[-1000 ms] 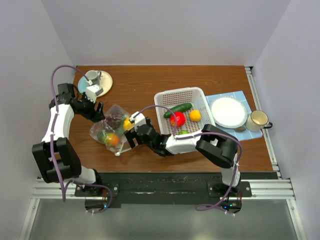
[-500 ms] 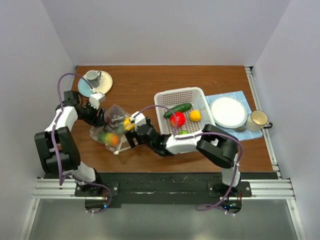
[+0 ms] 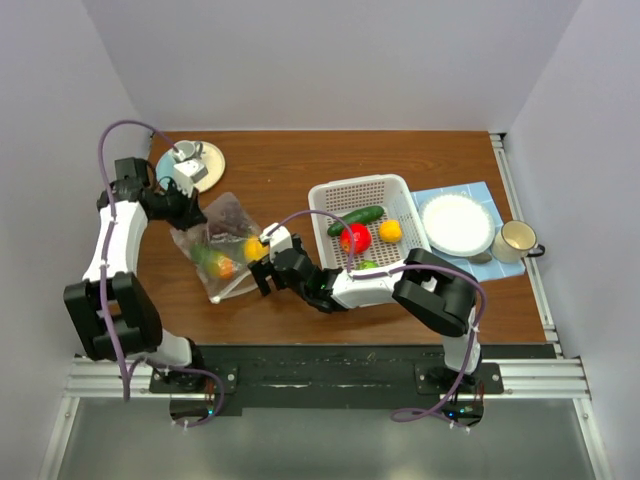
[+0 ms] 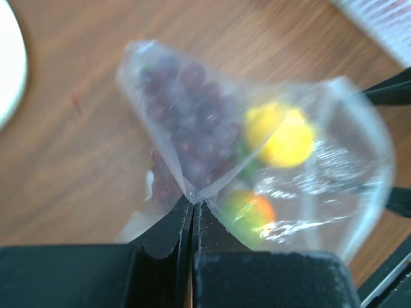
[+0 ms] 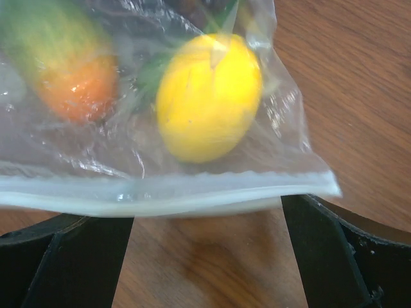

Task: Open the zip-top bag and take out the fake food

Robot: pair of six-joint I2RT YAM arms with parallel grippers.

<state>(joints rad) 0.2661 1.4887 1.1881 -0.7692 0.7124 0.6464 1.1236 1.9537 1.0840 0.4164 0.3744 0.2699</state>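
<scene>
L end effector (image 4: 192,204) has clamped shut on zip-top bag's closed end, tugging it upper left; R end effector (image 5: 205,221) gapes, zip edge lying crosswise just ahead, nearer R arm.

Left wrist view: bag (image 4: 257,160) soft-focus, grapes (image 4: 186,122) and lemon (image 4: 282,135) smeared; orange-green piece (image 4: 247,212) unidentifiable. Plate (image 4: 8,64) cut by left edge, basket (image 4: 385,16) cut by top right corner, blurred. Right wrist view: bag runs off left and top; right pincer (image 5: 205,221) fingers cropped at bottom. Top view: green piece (image 3: 367,265) in basket half hidden behind right arm; left pincer (image 3: 190,207) tips too small to tell apart.
</scene>
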